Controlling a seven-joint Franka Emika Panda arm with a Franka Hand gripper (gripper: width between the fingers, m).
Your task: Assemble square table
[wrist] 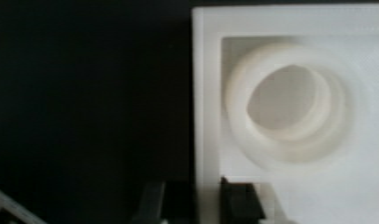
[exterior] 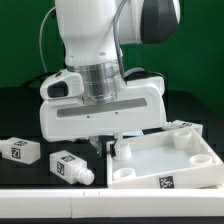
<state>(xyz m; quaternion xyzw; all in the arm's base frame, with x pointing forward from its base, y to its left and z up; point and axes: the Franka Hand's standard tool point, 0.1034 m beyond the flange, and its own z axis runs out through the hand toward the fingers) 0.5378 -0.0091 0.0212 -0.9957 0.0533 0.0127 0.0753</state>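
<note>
The square table's top point(exterior: 165, 158) is a white plastic square with a raised rim, lying at the exterior view's right. My gripper point(exterior: 112, 146) comes down on its far-left corner. In the wrist view the top's rim wall point(wrist: 207, 120) runs between the two dark fingers point(wrist: 244, 205), beside a round corner socket point(wrist: 296, 100). The gripper point(wrist: 205, 206) is shut on that rim wall. Three short white legs with black-and-white tags lie on the black table, one leg point(exterior: 20, 151) at the far left, another leg point(exterior: 72, 167) closer to the top and a third behind the top.
The arm's large white wrist body point(exterior: 100, 105) hangs over the top's left side and hides what lies behind it. A white band point(exterior: 60, 206) runs along the front of the black table. A green wall stands behind.
</note>
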